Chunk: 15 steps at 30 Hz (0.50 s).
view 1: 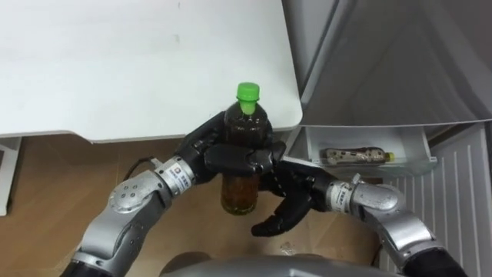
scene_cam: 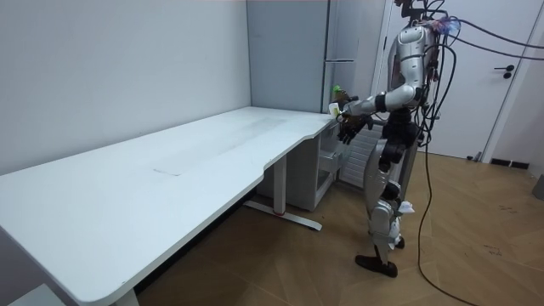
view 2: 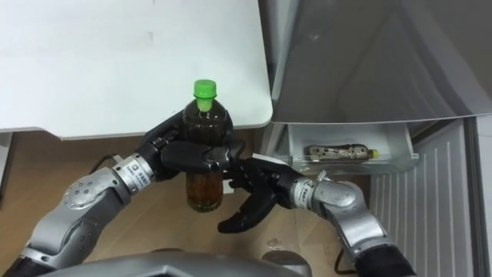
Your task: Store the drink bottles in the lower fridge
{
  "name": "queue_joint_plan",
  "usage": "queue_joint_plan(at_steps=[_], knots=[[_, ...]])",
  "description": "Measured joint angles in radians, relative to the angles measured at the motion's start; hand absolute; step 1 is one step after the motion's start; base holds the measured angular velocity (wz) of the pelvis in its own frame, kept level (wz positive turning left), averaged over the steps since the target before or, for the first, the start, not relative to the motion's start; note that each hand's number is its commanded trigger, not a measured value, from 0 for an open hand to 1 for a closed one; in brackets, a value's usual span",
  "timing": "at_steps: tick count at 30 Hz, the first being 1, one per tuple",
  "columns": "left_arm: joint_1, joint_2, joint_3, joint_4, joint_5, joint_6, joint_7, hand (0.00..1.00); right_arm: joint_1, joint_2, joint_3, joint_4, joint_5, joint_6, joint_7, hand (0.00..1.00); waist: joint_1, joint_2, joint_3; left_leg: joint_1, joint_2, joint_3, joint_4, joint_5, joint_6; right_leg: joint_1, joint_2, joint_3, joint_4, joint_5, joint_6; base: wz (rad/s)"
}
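Observation:
A clear bottle of brown tea (view 1: 240, 192) with a green cap (view 1: 247, 92) stands upright in the air just off the white table's corner. My left hand (view 1: 219, 158) is shut round its middle. My right hand (view 1: 294, 201) is open beside and below it on the right, fingers spread downward, thumb near the left hand's fingertips. In the room view I stand at the table's end, facing the grey fridge (scene_cam: 289, 51), with the bottle (scene_cam: 337, 92) held out before my chest.
The white table (view 1: 115, 69) fills the upper left. At the right the open lower fridge has a white drawer pulled out with a small bottle (view 1: 354, 156) lying in it. Wooden floor lies below my hands.

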<state>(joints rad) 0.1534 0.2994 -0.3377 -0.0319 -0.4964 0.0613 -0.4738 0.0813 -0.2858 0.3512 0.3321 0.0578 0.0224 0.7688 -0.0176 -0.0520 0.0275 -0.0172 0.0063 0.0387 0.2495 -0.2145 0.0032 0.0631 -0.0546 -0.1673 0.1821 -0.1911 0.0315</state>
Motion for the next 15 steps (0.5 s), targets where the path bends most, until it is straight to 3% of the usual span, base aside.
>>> queue_joint_plan(at_steps=[7,11,15], knots=[[-0.015,-0.001,-0.009,0.000,0.005,-0.017,0.000,1.00,0.006,0.003,0.020,-0.034,0.026,0.001,0.041,0.00,0.000,0.004,-0.0006,-0.013,0.003,0.002,0.016,-0.001,0.001,-0.015,0.001,0.002,0.021,0.001,-0.002,0.00],[-0.015,-0.002,-0.028,0.000,0.040,-0.020,0.000,1.00,0.007,0.002,0.020,-0.034,0.031,0.001,0.084,0.00,0.001,0.021,-0.0124,-0.024,0.003,0.000,0.024,-0.001,0.001,-0.024,0.001,0.001,0.024,0.003,-0.004,0.00],[-0.015,-0.003,-0.028,0.000,0.059,-0.021,0.000,1.00,0.011,-0.010,0.021,-0.040,0.115,0.001,0.106,0.00,0.001,0.025,-0.0140,-0.025,0.005,0.000,0.025,0.000,0.002,-0.027,0.002,0.001,0.027,0.004,-0.006,0.00]])
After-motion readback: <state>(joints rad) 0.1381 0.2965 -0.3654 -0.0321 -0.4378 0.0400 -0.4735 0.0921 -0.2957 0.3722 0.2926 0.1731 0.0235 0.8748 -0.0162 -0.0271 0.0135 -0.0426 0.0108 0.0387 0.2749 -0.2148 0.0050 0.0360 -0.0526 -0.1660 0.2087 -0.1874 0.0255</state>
